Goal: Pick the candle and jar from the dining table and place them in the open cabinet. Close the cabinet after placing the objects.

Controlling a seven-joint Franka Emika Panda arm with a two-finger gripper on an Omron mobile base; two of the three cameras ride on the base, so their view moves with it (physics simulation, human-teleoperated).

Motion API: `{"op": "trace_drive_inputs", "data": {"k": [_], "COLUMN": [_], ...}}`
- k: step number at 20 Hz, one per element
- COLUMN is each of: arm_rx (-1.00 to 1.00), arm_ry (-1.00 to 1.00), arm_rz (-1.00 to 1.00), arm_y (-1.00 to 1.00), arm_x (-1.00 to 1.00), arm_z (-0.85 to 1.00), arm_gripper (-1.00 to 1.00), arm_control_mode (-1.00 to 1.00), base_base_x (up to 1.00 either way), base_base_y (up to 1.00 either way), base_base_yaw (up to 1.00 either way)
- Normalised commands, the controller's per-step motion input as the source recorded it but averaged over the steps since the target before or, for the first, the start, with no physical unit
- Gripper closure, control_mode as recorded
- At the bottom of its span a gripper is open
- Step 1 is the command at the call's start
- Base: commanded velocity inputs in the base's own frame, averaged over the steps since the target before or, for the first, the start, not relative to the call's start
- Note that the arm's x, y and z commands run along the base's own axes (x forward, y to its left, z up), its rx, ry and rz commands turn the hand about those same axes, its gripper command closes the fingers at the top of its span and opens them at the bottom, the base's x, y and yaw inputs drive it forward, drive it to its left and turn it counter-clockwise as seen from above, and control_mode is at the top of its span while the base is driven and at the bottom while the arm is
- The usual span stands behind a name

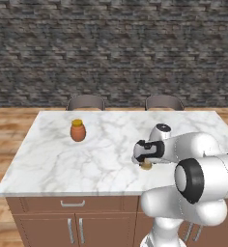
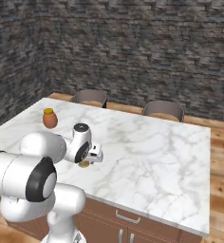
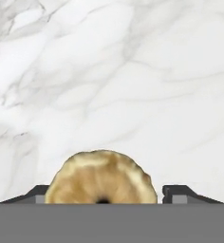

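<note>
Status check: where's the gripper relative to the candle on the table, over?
Gripper down over the candle, fingers flanking it, no contact visible. Candle upright on the dining table. Orange pot well off to the side, not in the way.

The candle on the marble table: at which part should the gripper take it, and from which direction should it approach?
Grip the candle across its round side wall, coming straight down from above. It is squat and sits flat on the dining table with its round top facing up, so opposite sides offer the only graspable width. The gripper is already placed this way, one finger on each side, with small gaps left.
</note>
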Motion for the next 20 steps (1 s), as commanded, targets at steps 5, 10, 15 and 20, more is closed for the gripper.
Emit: {"op": "trace_drive_inputs", "data": {"k": [5, 10, 15, 20], "arm_rx": [0.00, 0.00, 0.00, 0.00], "arm_ry": [0.00, -0.03, -0.01, 0.00], "arm_rz": [0.00, 0.00, 0.00, -0.03], "arm_y": [-0.01, 0.00, -0.01, -0.05], "arm_x": [0.00, -0.09, -0.42, -0.73], "arm_z": [-0.03, 0.02, 0.34, 0.51], "arm_gripper": [1.00, 1.00, 1.00, 1.00], "arm_control_mode": [-1.00, -1.00, -1.00, -1.00], "base_base_x": [0.00, 0.00, 0.00, 0.00], "base_base_y": [0.00, 0.00, 0.00, 0.00], "base_base_yaw": [0.00, 0.00, 0.00, 0.00]}}
